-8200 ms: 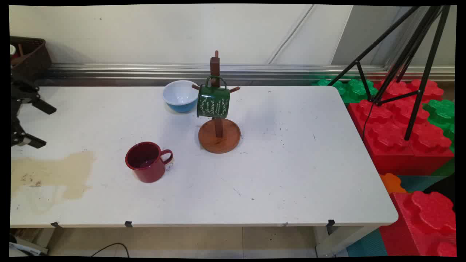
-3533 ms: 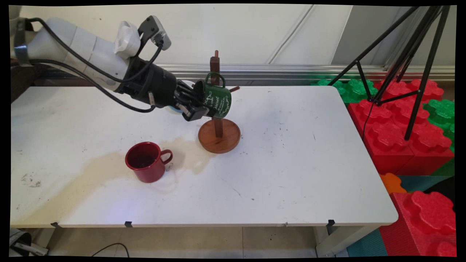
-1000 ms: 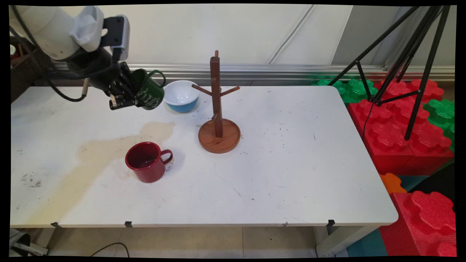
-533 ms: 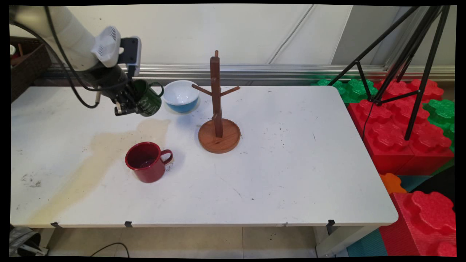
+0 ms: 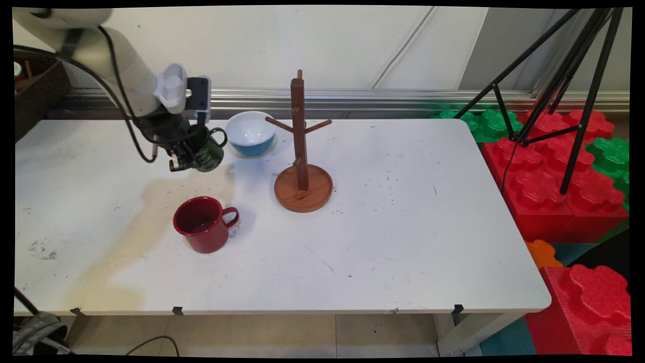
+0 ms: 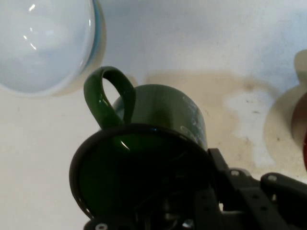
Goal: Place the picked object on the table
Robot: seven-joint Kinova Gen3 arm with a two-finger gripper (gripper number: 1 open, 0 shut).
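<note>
The red mug [image 5: 204,224] stood upright nearest the front of the white surface [image 5: 403,227], beside the arm's tan shadow [image 5: 136,217]. Behind it, the claw [image 5: 189,154] was clamped on the rim of the green mug [image 5: 207,153], held above the surface, handle toward the blue-and-white bowl [image 5: 250,132]. The wooden mug tree [image 5: 301,151] stood right of the bowl.

A plain off-white wall [image 5: 282,45] fills the upper part of the frame. A horizontal ribbed metal rail [image 5: 383,98] runs along its base. A white rectangular table [image 5: 403,227] occupies the centre of the frame. A black tripod [image 5: 569,75] stands at upper right over large red and green interlocking foam blocks [image 5: 554,176]. Beige floor tiles [image 5: 352,335] show along the bottom edge. A dark woven basket [image 5: 38,83] sits at upper left.
</note>
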